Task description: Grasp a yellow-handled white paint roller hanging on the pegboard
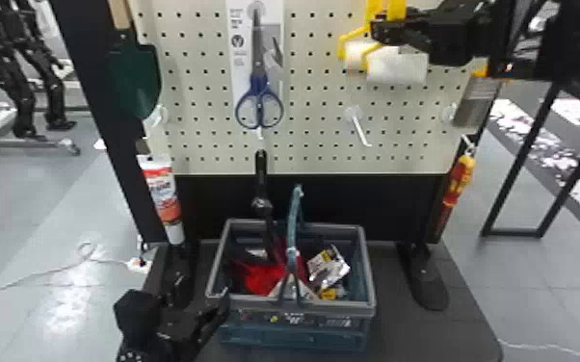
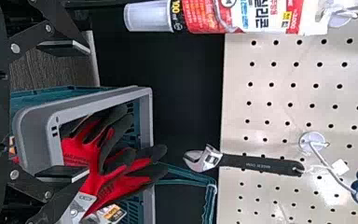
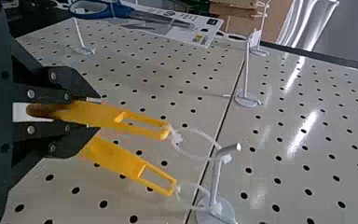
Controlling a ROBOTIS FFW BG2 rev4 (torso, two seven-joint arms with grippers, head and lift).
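Observation:
Two white paint rollers [image 1: 395, 65] with yellow handles hang side by side at the top right of the pegboard [image 1: 313, 139]. My right gripper [image 1: 380, 29] comes in from the upper right and is shut on the handle of one roller [image 3: 116, 119], close to the board. The second handle [image 3: 130, 165] lies free just beside it. Both handles are tied by white loops to a white peg hook [image 3: 219, 172]. My left gripper [image 1: 197, 317] is parked low at the front left, open, beside the basket.
Blue scissors [image 1: 258, 96], a green trowel [image 1: 135, 82], a tube [image 1: 161, 192], a black wrench [image 1: 261, 192] and a red screwdriver [image 1: 460, 180] hang on the board. Below stands a grey-blue basket [image 1: 294, 308] holding red gloves [image 2: 107, 158]. A black frame [image 1: 544, 159] stands at the right.

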